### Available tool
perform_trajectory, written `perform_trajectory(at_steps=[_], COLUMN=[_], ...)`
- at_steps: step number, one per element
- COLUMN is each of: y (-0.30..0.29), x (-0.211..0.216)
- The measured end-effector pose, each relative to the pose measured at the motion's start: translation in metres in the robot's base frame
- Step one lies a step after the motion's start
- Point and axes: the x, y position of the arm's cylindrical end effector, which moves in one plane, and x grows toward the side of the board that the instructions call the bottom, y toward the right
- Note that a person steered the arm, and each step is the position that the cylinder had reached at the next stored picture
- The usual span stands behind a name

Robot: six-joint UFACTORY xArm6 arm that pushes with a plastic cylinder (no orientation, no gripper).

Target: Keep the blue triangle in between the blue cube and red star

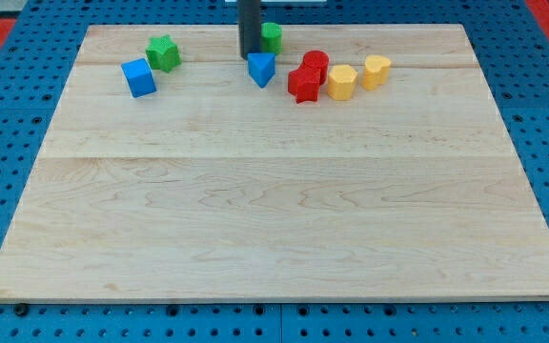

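All blocks are seen gathered along the view's top edge of the wooden desk (274,219), which is set on a blue pegboard surface (8,143).

The blue triangle (261,68) is found near top centre. The blue cube (139,77) lies well apart to its left; the red star (304,84) lies near to its right, slightly lower in the view. The triangle is thus placed between the two, much closer to the star.

The dark rod is seen coming down from the top edge, and my tip (250,54) is located just above the triangle's upper left corner, touching it or very nearly; contact cannot be confirmed. No jaws are carried by this end effector, so nothing is gripped; only a bare rod is presented.

A green star (164,52) is noted just above and right of the blue cube. A green block (272,37) is partly hidden behind the rod. A red cylinder (315,64) is touching the red star from above. A yellow block (341,82) sits just right of the star, and a second yellow block (376,70) just beyond.
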Motion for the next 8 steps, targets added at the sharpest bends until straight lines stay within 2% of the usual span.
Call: perform_trajectory(at_steps=[4,5,6,7,8], y=[-0.04,-0.014,0.052,0.076,0.032], x=[0.001,0.002,-0.002,0.001,0.02])
